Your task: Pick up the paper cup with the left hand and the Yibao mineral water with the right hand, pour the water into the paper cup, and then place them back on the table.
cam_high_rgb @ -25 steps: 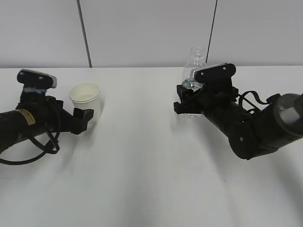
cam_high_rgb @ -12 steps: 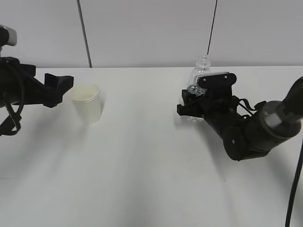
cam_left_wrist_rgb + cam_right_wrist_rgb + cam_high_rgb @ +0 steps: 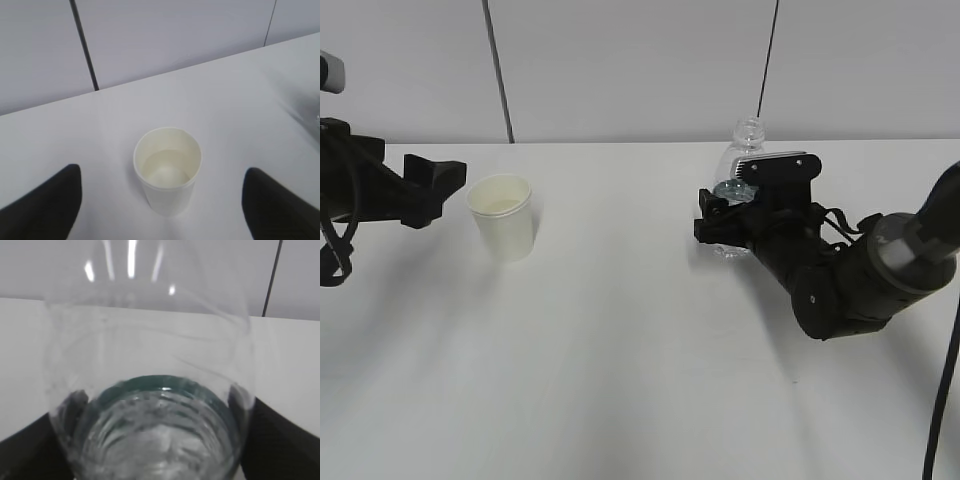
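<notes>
Small off-white tapered paper cup (image 3: 502, 216) stands upright on the white matte tabletop (image 3: 620, 350), w/ some clear liquid in its bottom (image 3: 166, 171). Left black gripper (image 3: 432, 186) sits just left of the cup, raised off the table, jaws spread wide, holding nothing; cup free between and beyond the fingers (image 3: 47, 202). Well right of the cup, the clear ribbed uncapped plastic bottle (image 3: 741, 160) w/ dark green label stands upright. Right black gripper (image 3: 718, 218) is open around its lower body.
</notes>
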